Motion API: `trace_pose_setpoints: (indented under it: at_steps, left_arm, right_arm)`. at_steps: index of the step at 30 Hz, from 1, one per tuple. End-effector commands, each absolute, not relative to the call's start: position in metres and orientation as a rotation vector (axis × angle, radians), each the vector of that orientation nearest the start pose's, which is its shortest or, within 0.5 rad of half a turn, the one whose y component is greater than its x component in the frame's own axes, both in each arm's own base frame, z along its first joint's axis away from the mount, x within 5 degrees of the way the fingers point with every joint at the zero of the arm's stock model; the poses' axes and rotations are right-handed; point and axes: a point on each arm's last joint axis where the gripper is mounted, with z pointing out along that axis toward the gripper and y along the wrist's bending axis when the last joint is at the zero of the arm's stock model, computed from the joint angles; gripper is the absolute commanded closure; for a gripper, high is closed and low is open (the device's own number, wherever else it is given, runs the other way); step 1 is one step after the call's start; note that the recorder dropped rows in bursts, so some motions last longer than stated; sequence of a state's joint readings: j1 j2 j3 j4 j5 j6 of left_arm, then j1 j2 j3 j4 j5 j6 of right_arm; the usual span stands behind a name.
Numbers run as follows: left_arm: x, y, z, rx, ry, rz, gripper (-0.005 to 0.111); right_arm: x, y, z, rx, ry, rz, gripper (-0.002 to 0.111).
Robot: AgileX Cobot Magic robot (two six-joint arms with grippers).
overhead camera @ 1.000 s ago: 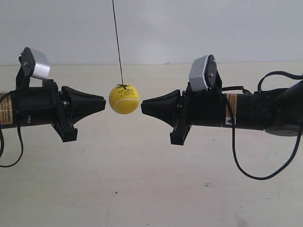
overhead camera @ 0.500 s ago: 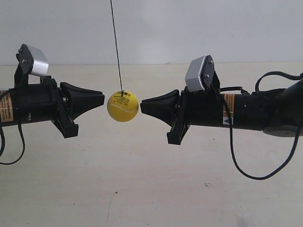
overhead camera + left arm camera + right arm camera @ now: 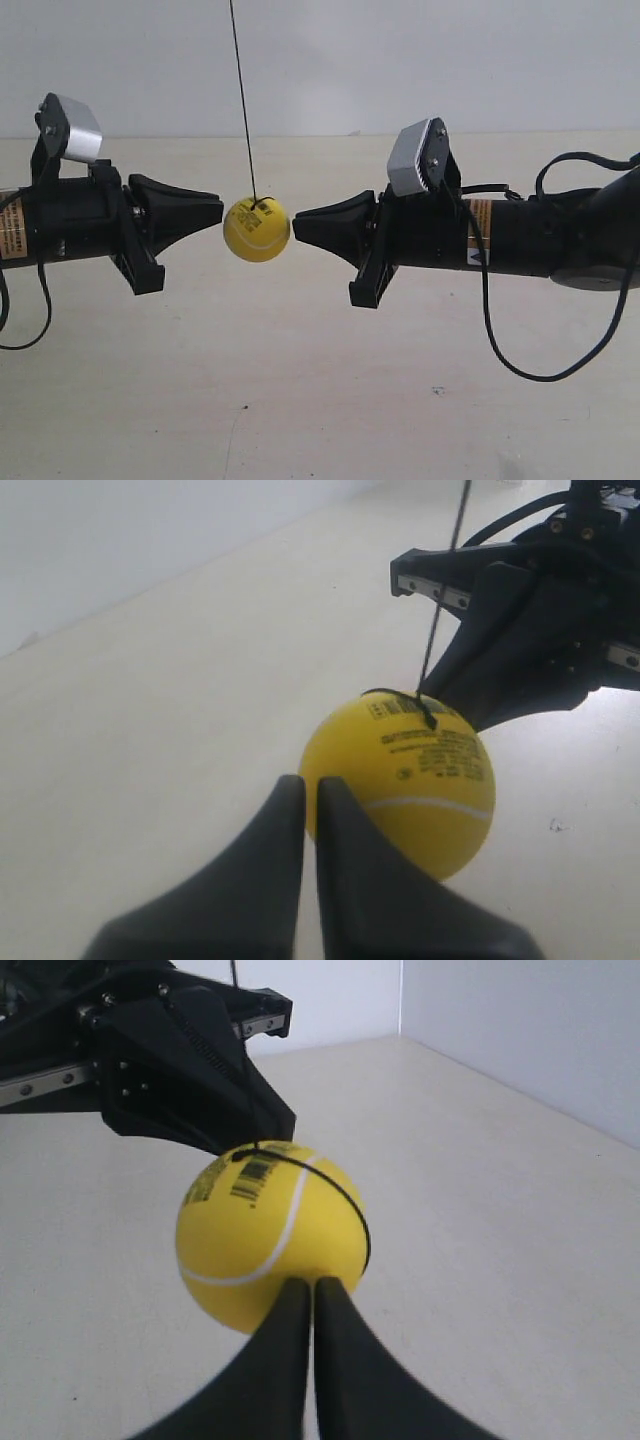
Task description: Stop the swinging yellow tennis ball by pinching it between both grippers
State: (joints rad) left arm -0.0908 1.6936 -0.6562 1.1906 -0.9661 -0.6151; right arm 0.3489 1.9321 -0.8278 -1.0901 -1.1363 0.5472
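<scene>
The yellow tennis ball (image 3: 256, 229) hangs on a thin dark string (image 3: 243, 100) between the two arm ends. The left gripper (image 3: 222, 210), on the arm at the exterior view's left, is shut, and its wedge tip reaches the ball's edge. In the left wrist view the ball (image 3: 410, 780) sits just beyond that gripper (image 3: 303, 780) and a little off to one side. The right gripper (image 3: 293, 215) is shut too. In the right wrist view its tip (image 3: 305, 1282) nearly meets the ball (image 3: 265, 1235) near the white seam. I cannot tell whether the left tip presses on the ball.
Below the arms lies a pale tabletop (image 3: 300, 400), with a white wall (image 3: 330, 60) behind. A black cable (image 3: 520, 350) loops down under the right arm, and another (image 3: 20, 330) hangs under the left arm. A silver-grey box (image 3: 410, 158) sits on top of each arm.
The ball has drifted slightly toward the left gripper and a little lower. The right gripper followed it leftward, keeping a small gap. The left gripper stayed almost still.
</scene>
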Motion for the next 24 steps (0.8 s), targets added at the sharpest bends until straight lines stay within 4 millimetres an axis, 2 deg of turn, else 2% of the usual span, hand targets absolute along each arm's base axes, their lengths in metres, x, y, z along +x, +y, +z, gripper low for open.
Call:
trace_pose_setpoints:
  at_steps: [1, 24]
  left_arm:
    - [0.2804, -0.0968, 0.1794, 0.922, 1.686, -0.723, 0.102]
    - [0.2800, -0.0970, 0.1792, 0.923, 1.690, -0.729, 0.102]
  right_arm:
    - [0.2937, 0.1859, 0.1616, -1.058, 1.461, 0.986, 0.108]
    - [0.2937, 0.1859, 0.1616, -1.058, 1.461, 0.986, 0.108]
